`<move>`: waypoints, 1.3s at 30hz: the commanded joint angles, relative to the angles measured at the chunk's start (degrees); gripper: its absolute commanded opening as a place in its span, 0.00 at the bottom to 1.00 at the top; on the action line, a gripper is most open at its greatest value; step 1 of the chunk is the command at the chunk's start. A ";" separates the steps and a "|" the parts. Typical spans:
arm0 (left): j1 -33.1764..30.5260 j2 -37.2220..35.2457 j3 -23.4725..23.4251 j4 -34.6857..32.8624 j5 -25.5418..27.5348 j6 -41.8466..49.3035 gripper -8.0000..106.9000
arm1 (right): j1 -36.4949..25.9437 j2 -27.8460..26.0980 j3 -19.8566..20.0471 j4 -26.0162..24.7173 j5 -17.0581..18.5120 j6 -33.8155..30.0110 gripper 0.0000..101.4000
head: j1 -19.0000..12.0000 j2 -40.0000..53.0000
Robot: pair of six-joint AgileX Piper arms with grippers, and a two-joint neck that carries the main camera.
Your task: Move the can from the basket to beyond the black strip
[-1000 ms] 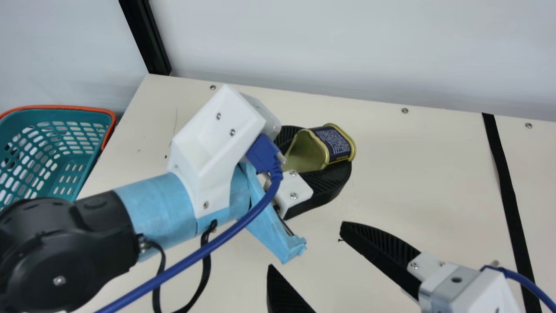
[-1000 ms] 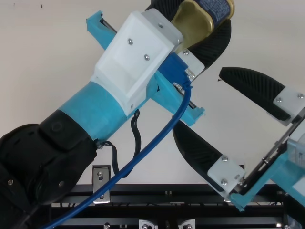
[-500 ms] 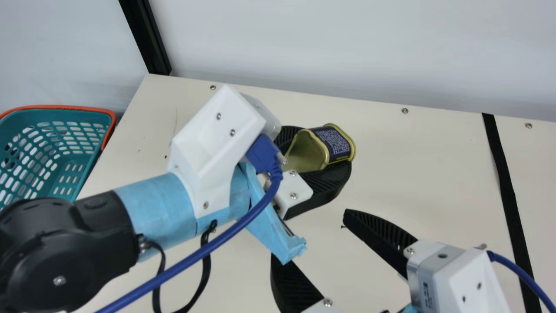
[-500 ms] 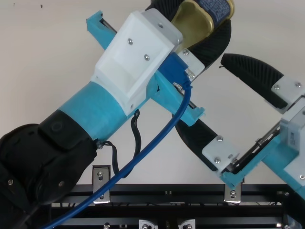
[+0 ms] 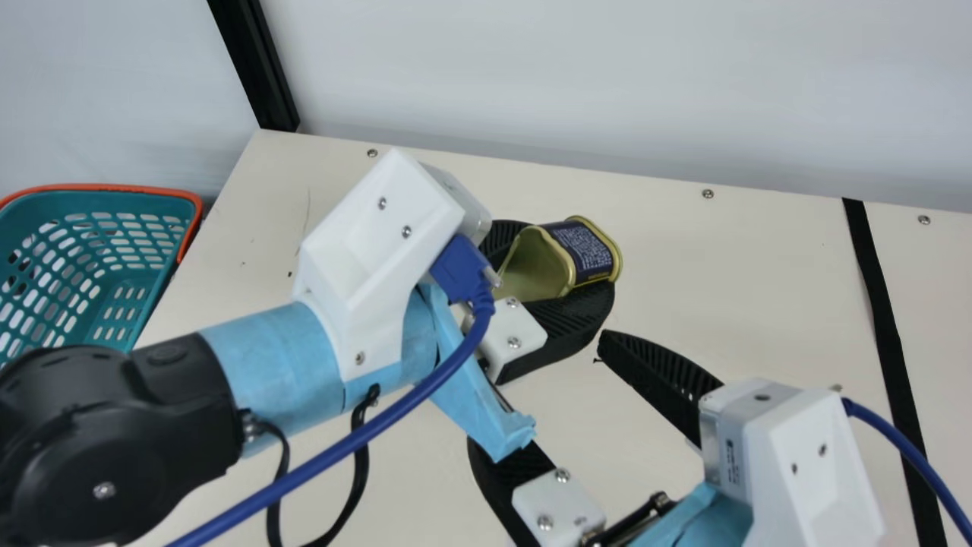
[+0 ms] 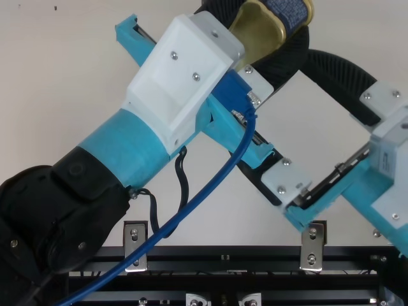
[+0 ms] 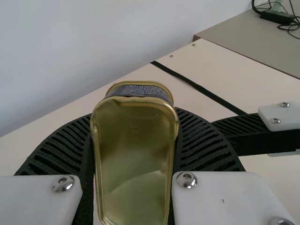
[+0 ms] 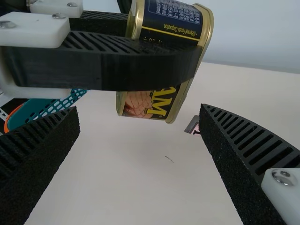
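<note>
In the main view my left gripper (image 5: 558, 267) is shut on the can (image 5: 591, 252), which lies tilted between its ribbed fingers, its hollow end facing the gripper's base. The can's gold end (image 7: 133, 154) sits between the fingers of my left gripper (image 7: 135, 115) in the left wrist view. My right gripper (image 5: 539, 389) stands open nearer the main camera, nothing between its fingers. From the right wrist view, the can (image 8: 174, 21) and left fingers show beyond my right gripper (image 8: 138, 108). The black strip (image 5: 885, 319) runs across the table to the right of both grippers.
The teal basket (image 5: 156, 258) with an orange rim stands at the far left, beside the table's edge. A pale wall (image 5: 577, 83) rises behind the table. Bare cream tabletop (image 5: 744, 281) lies between the can and the strip. The two grippers are close together.
My right gripper has moved farther onto the table, toward the can and the left gripper, staying open. My left arm and the can have kept still.
</note>
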 commanded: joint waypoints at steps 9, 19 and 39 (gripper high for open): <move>0.00 0.00 0.00 0.00 0.00 0.00 0.16 | -2.64 5.91 -2.15 -12.80 -4.10 11.83 1.00 | -1.63 -0.17; 0.00 0.00 0.00 0.00 0.00 0.00 0.16 | -5.36 10.57 -3.32 -21.97 -7.65 20.17 1.00 | -1.63 -0.17; 0.00 0.00 0.00 0.00 0.00 0.00 0.70 | -5.36 10.57 -3.32 -23.43 -8.56 20.36 0.00 | -1.63 -0.17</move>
